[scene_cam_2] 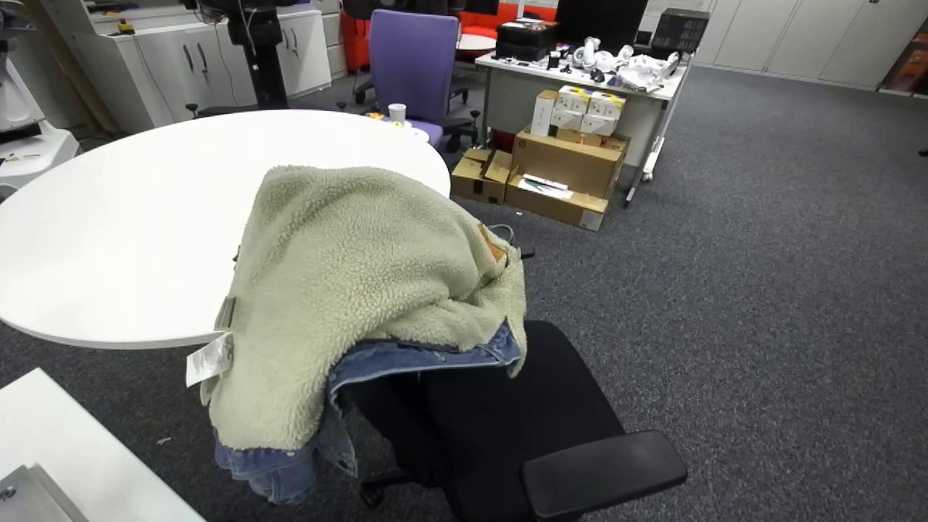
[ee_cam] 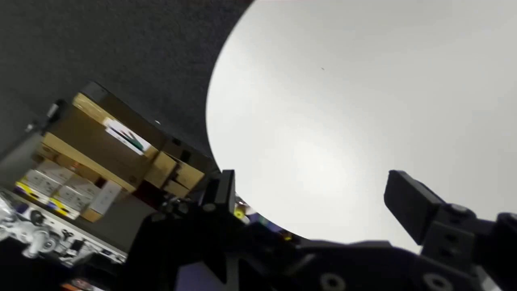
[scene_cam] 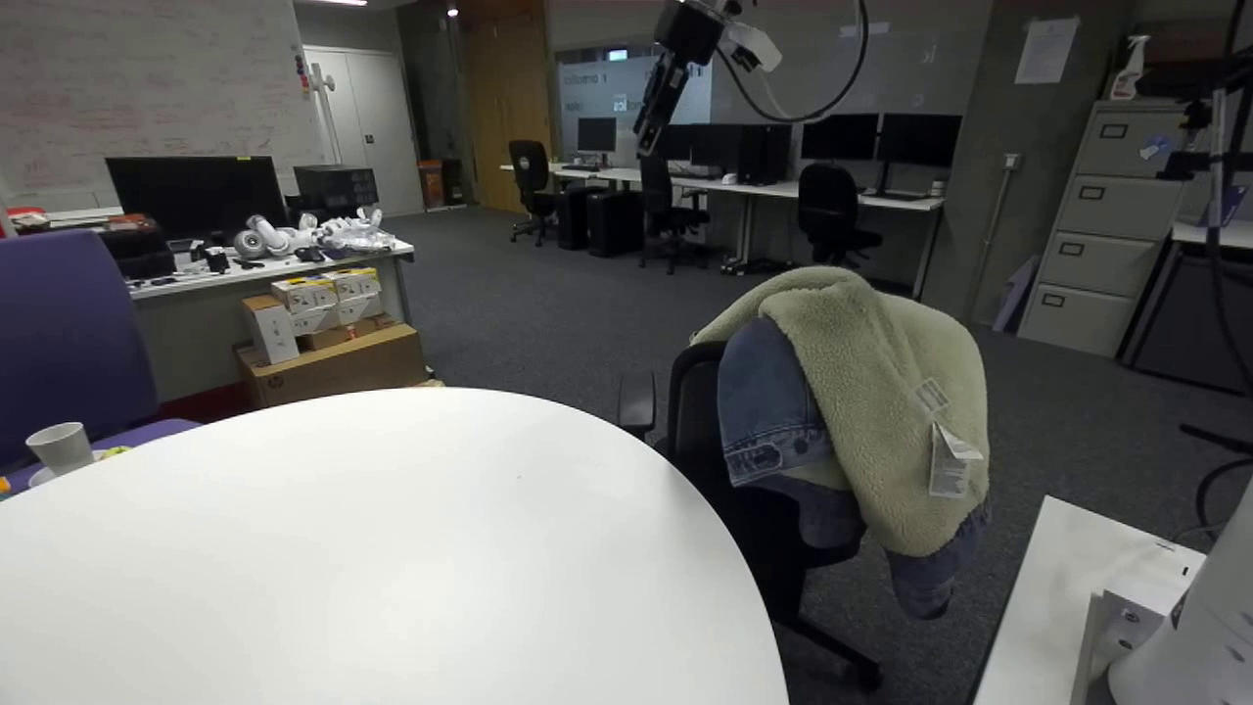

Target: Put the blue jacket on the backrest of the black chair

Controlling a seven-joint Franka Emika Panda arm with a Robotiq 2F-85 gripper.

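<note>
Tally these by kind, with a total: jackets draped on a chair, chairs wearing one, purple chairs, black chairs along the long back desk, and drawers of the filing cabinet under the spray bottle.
Blue jacket: 1
Black chair under it: 1
Purple chair: 1
Black desk chairs: 3
Filing-cabinet drawers: 4
Total: 10

In the wrist view we find glare on the table, dim floor and slightly blurred boxes; in an exterior view a ceiling lamp glows.
</note>
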